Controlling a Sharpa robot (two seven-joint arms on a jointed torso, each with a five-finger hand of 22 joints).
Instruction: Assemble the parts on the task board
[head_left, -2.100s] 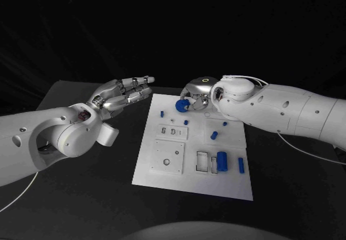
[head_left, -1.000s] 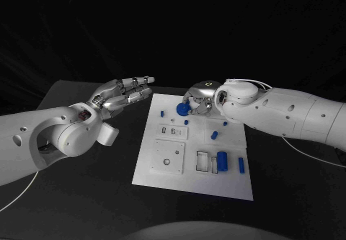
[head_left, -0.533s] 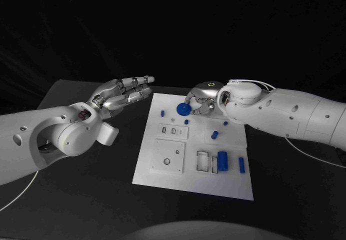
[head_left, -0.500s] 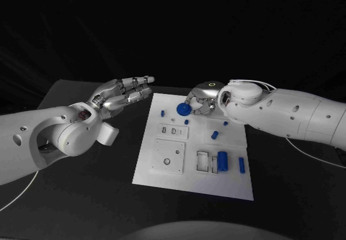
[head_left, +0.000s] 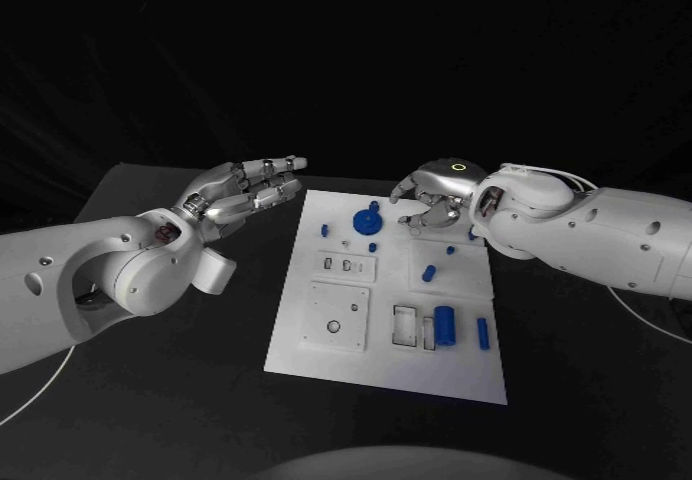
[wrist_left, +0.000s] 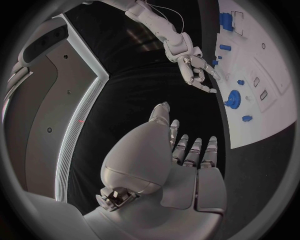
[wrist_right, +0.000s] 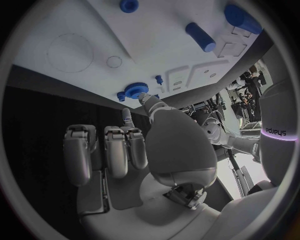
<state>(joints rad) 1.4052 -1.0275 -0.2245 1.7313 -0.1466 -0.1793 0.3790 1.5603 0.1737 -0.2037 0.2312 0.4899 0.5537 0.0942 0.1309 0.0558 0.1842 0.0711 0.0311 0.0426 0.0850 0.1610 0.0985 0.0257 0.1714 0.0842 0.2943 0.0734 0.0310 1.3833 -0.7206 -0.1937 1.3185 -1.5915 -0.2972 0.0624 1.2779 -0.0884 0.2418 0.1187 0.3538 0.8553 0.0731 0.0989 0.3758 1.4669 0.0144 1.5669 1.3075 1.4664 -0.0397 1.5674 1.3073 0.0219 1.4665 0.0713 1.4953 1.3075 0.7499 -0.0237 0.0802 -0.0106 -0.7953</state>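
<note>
Head view: the right hand hangs over the far edge of the task board, its fingers loosely spread and holding nothing. A second ago it carried the blue gear between its fingers, above the board; now the gear sits on the board near the far left corner, just beside the fingertips but apart from them. So the hand has let go and pulled a little toward the board's right side. Near the gear lie two small blue pegs, and toward the near right corner the blue cylinder rests beside the recesses. The left hand hovers off the board's left edge over the tabletop, fingers released and stretched out, just as it was in the earlier pictures.

Left wrist view: the left hand's own fingers are straight and apart with nothing in them. Beyond them the right hand shows with curled but empty fingers, close to the gear on the white board.

Right wrist view: the right hand's fingers are open; one fingertip reaches toward the gear, which stands at the board's edge, though contact cannot be made out.

My reading: the gear has been placed. Whether it is fully seated on its post cannot be told, so a check or a press may be needed before the next part.
</note>
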